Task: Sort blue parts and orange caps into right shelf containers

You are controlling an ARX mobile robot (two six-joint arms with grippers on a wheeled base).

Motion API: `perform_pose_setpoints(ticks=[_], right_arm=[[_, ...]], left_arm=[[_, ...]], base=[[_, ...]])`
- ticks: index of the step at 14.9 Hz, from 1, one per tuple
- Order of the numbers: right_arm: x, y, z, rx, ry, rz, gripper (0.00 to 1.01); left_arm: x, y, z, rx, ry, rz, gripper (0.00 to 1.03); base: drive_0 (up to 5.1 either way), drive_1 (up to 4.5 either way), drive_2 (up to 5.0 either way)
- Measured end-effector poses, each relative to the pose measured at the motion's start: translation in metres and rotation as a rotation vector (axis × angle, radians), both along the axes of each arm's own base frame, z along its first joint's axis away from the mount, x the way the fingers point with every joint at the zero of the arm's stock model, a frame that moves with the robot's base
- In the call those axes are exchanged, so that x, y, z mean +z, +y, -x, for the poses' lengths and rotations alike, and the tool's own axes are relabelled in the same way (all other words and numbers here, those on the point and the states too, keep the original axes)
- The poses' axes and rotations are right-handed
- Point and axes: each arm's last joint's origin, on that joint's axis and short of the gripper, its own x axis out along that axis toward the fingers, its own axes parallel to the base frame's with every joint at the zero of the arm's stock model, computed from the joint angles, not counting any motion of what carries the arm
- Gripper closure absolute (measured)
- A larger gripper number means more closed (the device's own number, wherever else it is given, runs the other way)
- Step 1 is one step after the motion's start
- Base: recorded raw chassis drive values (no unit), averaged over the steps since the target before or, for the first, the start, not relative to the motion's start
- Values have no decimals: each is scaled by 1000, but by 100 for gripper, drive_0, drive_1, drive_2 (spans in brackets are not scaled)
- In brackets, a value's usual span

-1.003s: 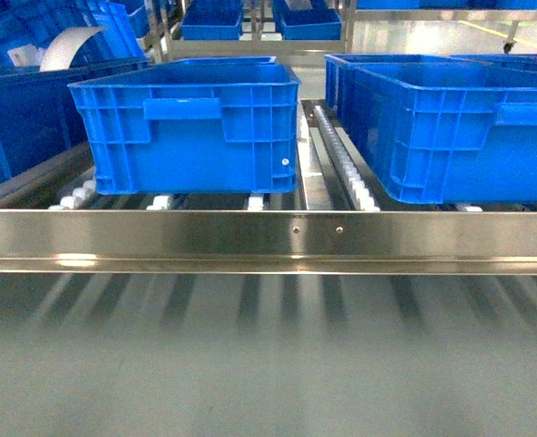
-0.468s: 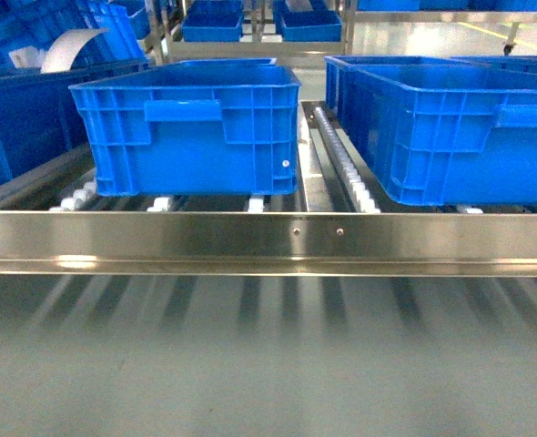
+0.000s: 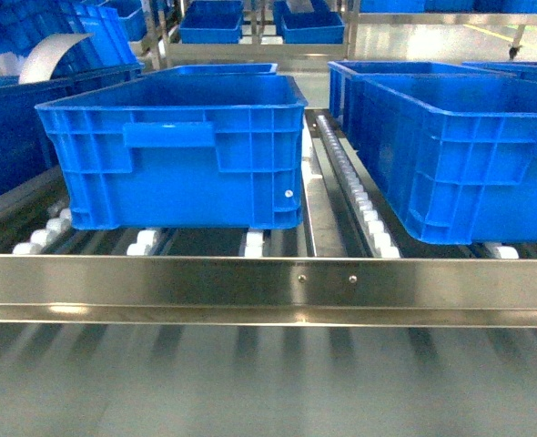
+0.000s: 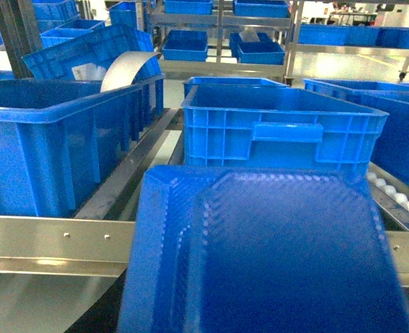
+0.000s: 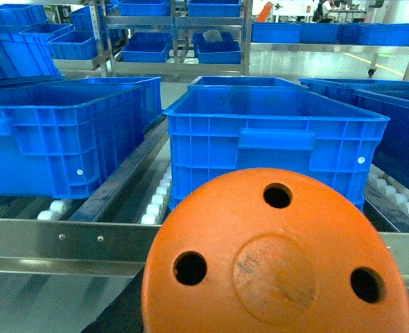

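Carrying a blue part (image 4: 267, 257) left and an orange cap (image 5: 274, 257) right, pincers hidden, grip unclear. Crates (image 3: 173, 150) sit behind the shelf's steel rail (image 3: 268, 282); coming in low could clip it and drop both.

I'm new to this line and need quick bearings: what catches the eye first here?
The orange cap with three holes fills the bottom of the right wrist view, and a blue part fills the bottom of the left wrist view. Ahead, big blue crates sit on white rollers behind a steel rail.
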Motion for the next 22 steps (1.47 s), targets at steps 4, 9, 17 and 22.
perform_pose_setpoints(ticks=[4,9,17,22], right_arm=[[0,0,0,0,2,0,57],[0,0,0,0,-5,0,57],[0,0,0,0,2,0,57],[0,0,0,0,2,0,57]], left_arm=[[0,0,0,0,0,0,60],[0,0,0,0,-4,0,60],[0,0,0,0,2,0,60],[0,0,0,0,2,0,60]], base=[[-6,424,-436],[1,259,-257],[0,0,0],[0,0,0]])
